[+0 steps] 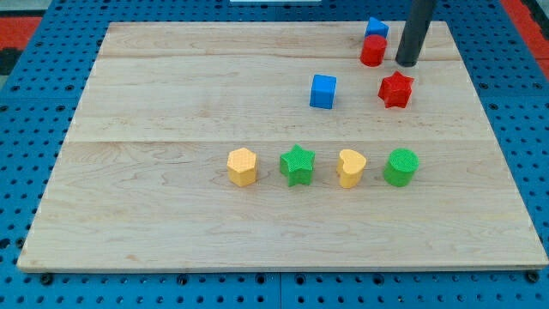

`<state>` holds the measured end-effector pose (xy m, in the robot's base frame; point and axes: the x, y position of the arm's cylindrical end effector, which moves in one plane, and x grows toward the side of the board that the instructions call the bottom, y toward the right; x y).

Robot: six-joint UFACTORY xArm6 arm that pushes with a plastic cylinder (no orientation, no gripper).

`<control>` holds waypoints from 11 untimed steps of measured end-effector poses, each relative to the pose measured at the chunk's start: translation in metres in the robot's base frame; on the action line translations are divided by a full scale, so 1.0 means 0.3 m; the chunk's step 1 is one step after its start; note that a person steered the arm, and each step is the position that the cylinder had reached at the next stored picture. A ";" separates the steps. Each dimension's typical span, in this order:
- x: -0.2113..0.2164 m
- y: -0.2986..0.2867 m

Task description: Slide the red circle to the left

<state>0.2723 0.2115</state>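
The red circle (373, 51) stands near the view's top right of the wooden board (171, 103). My tip (407, 63) is just to its right, a small gap away. A blue block (376, 27) sits right behind the red circle, touching it or nearly so. A red star (395, 89) lies below my tip. A blue cube (322, 91) sits to the lower left of the red circle.
A row runs across the board's middle: a yellow hexagon (243, 166), a green star (298, 165), a yellow heart (350, 167) and a green circle (401, 166). Blue pegboard surrounds the board.
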 end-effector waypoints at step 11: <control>0.026 -0.676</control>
